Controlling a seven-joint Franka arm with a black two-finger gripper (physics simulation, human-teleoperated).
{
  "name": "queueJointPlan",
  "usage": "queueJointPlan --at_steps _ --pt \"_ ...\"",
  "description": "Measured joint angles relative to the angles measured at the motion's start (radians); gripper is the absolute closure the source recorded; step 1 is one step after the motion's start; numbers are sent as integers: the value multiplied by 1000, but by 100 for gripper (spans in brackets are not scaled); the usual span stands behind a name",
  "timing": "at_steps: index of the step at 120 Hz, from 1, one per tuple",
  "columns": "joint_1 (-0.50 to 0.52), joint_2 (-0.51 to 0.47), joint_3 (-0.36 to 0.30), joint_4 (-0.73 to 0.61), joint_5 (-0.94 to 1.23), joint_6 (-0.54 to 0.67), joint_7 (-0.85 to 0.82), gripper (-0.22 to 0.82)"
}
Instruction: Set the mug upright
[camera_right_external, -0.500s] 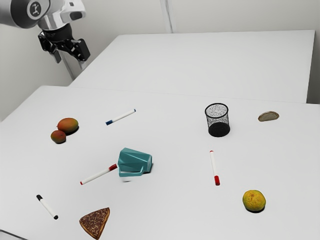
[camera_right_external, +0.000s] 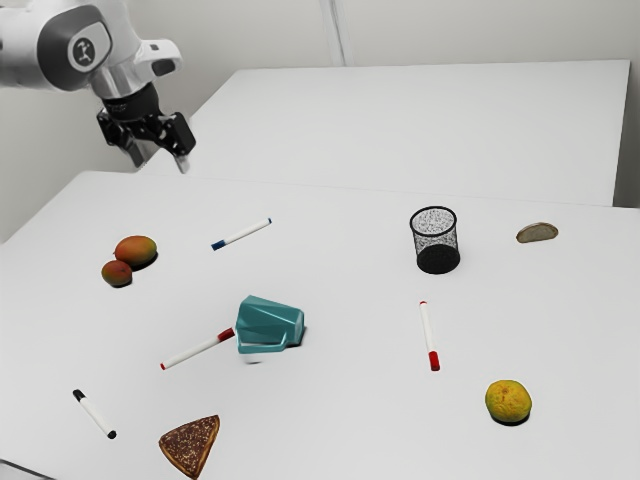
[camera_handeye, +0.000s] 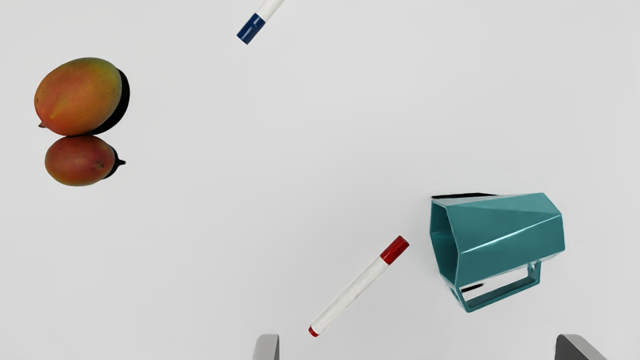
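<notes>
- A plain white table (camera_right_external: 340, 420) spreads across the foreground, smooth and matte.
- Beyond it lies a second flat white surface (camera_right_external: 430, 120) — also plain.
- Pale grey walls (camera_right_external: 480, 30) stand behind, one bearing a narrow upright strip (camera_right_external: 337, 30).
- The light is bright — cool and neutral.

And there it is, up on the robot arm (camera_right_external: 126, 75): a round dark badge (camera_right_external: 87, 52) on the rounded grey joint cover (camera_right_external: 60, 28), carrying a pale mark, too small to make out as a letter or a symbol! No words, brands or numbers can be read here, folks.
</notes>
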Motion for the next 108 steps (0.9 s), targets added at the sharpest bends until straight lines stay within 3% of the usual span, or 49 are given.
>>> queueJointPlan --at_steps 16,46,78,108 --pt "97 9 2 -122 -207 11 -4 0" --pt "172 69 7 -283 -439 20 -7 0" --pt "189 232 7 -299 -585 23 -4 0" --pt "182 326 6 -289 -687 43 3 0"
